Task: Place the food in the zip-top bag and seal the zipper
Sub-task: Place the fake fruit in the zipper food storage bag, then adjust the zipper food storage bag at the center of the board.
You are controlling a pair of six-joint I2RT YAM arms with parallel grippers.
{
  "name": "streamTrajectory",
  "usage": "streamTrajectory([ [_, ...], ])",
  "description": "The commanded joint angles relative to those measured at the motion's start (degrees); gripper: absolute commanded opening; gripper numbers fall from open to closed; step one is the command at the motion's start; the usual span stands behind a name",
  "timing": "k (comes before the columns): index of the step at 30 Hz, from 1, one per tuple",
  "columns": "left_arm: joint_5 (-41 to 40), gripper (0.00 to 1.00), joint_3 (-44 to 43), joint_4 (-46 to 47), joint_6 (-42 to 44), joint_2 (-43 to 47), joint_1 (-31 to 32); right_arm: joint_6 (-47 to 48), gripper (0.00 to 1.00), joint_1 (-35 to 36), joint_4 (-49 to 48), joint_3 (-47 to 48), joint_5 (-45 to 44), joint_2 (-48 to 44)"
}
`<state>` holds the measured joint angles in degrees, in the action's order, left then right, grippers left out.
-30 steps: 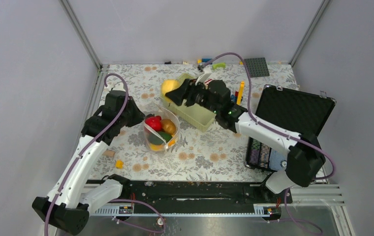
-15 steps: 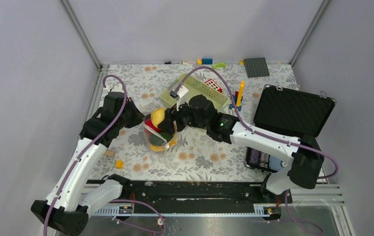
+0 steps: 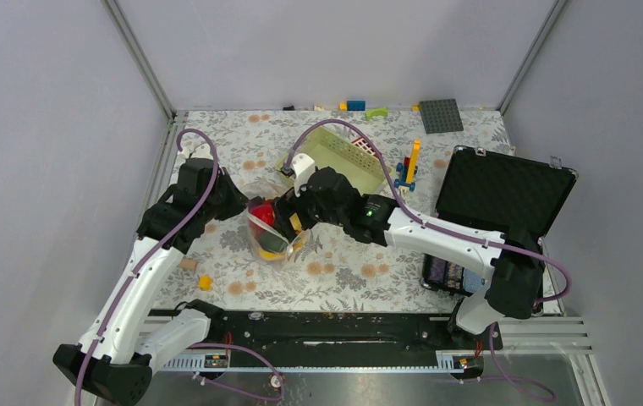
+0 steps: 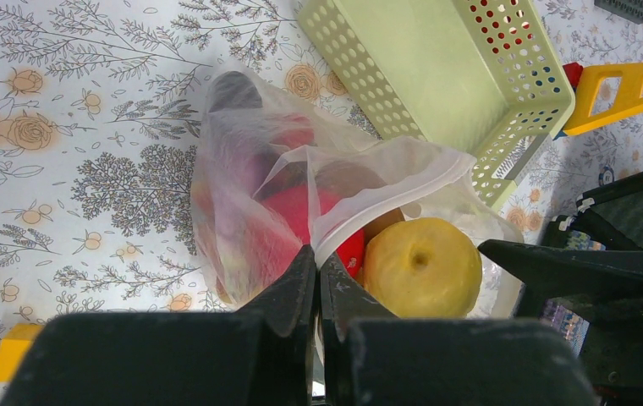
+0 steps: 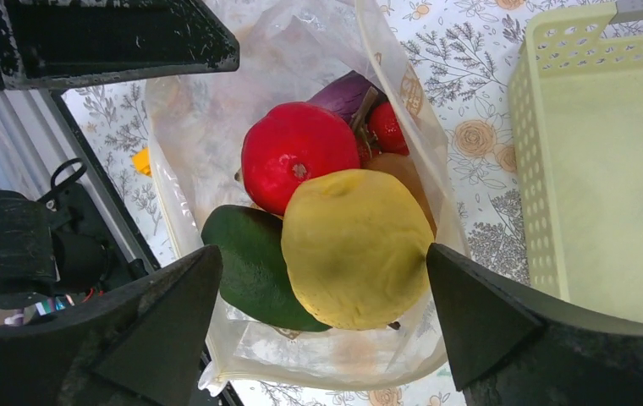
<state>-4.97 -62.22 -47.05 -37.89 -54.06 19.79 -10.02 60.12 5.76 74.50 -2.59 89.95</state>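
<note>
The zip-top bag (image 3: pixel 269 241) stands open on the floral cloth. It holds a red fruit (image 5: pixel 297 156), a green one (image 5: pixel 255 266), a purple one (image 5: pixel 348 89) and a yellow fruit (image 5: pixel 356 249) on top. My left gripper (image 4: pixel 318 262) is shut on the bag's mouth edge with the zipper strip (image 4: pixel 386 190) and holds it up. My right gripper (image 5: pixel 320 254) is open just above the mouth, with its fingers spread on either side of the yellow fruit. In the top view the left gripper (image 3: pixel 246 207) and the right gripper (image 3: pixel 288 216) meet over the bag.
The pale green basket (image 3: pixel 343 156) lies just behind the bag. An open black case (image 3: pixel 500 190) sits at the right. Building blocks (image 3: pixel 409 165) and a grey baseplate (image 3: pixel 441 115) lie at the back. A small yellow block (image 3: pixel 206 282) lies near the front left.
My right gripper carried the yellow fruit from over the basket down to the bag and opened. The fruit now lies in the bag. The basket has settled flat. The left gripper has held still.
</note>
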Motion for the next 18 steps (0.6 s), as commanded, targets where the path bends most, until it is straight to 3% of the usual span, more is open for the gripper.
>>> streamTrajectory([
  [1, 0.0, 0.00, -0.2, 2.4, -0.4, 1.0, 0.1, 1.1, 1.00, 0.6, 0.0, 2.3, -0.6, -2.8],
  [10, -0.1, 0.00, 0.0, 2.4, -0.5, 1.4, 0.1, 2.2, 1.00, 0.6, -1.2, 0.8, 2.1, -8.9],
  [18, 1.4, 0.00, 1.1, 5.4, -1.6, 2.3, 0.1, -1.9, 0.89, 0.1, 5.3, -0.7, -13.0, -9.9],
])
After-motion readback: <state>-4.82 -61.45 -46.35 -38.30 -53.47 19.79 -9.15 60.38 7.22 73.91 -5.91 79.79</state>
